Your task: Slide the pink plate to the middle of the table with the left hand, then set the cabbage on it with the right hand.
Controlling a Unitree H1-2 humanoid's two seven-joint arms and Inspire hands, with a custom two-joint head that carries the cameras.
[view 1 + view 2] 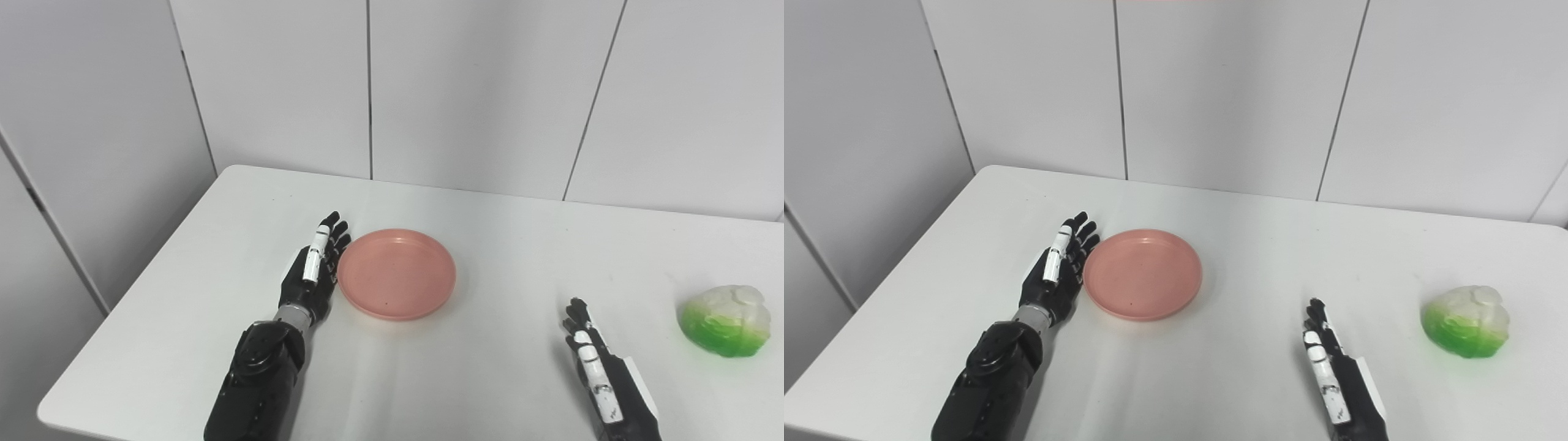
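A round pink plate (397, 273) lies flat on the white table (502, 245), a little left of its middle, with nothing on it. My left hand (313, 266) stands on edge against the plate's left rim, fingers straight and open, holding nothing. The cabbage (726, 320), green below and whitish on top, rests on the table at the far right. My right hand (591, 361) lies open near the front edge, fingers stretched forward, well left of the cabbage and apart from it.
Grey wall panels (478, 92) rise right behind the table's far edge. The table's left edge (135, 288) drops off a short way left of my left arm. Bare tabletop lies between the plate and the cabbage.
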